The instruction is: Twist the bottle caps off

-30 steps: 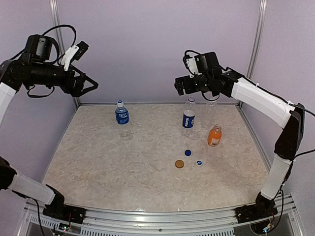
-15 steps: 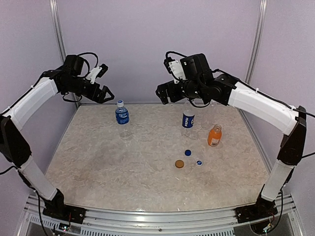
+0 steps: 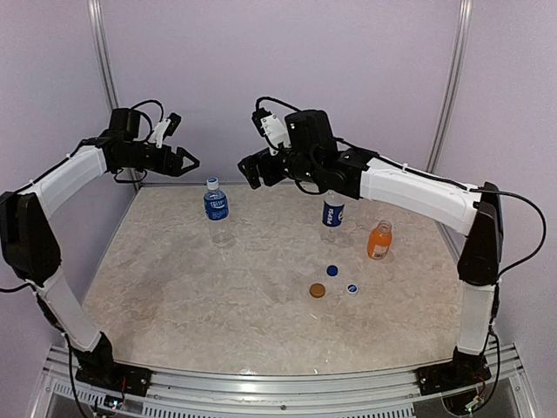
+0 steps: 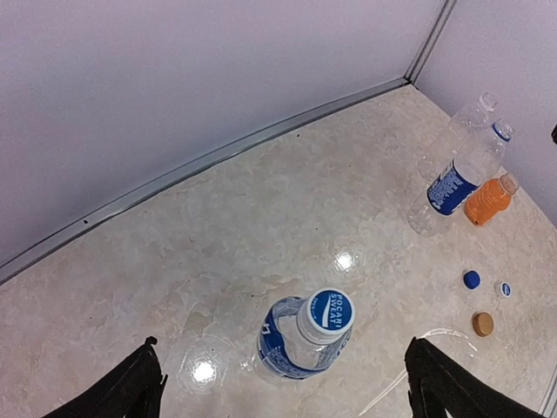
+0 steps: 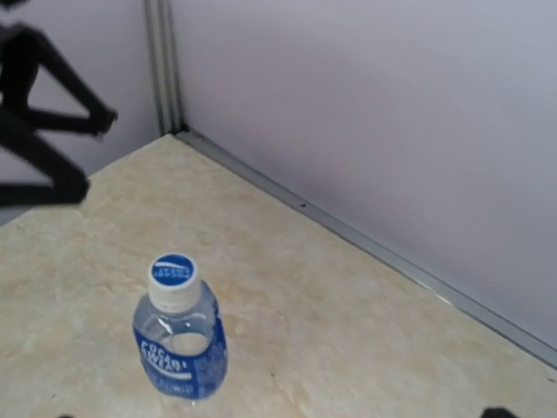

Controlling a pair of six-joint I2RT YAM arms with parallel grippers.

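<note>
Two arms meet high over the back of the table (image 3: pixel 174 296). The left arm (image 3: pixel 65 174) climbs from its base along the left edge. It folds at the elbow and sends its white forearm back and to the right, nearly level. The left gripper (image 3: pixel 185 160) points right with its fingers (image 4: pixel 139 383) spread wide and holding nothing. It hangs above and just left of the capped bottle (image 3: pixel 216 209).

The right arm (image 3: pixel 409 187) stands up along the right edge and bends at the elbow. Its long forearm stretches left across the back, passing in front of the top of the Pepsi bottle (image 3: pixel 332 212). The right gripper (image 3: pixel 250 171) tilts down and to the left toward the capped bottle. In its wrist view only the dark tips show at the bottom corners, far apart, so it is released and empty. The two grippers face each other with a gap between them, and neither touches the bottle.

That bottle stands upright near the back left, its cap (image 4: pixel 329 311) screwed on. The Pepsi bottle, the clear bottle (image 4: pixel 474 113) behind it and the orange bottle (image 3: pixel 379 241) stand uncapped at the right. Three loose caps lie on the table in front of them: a blue cap (image 3: pixel 332 270), a brown cap (image 3: pixel 318 290) and a white-rimmed cap (image 3: pixel 352 288).
</note>
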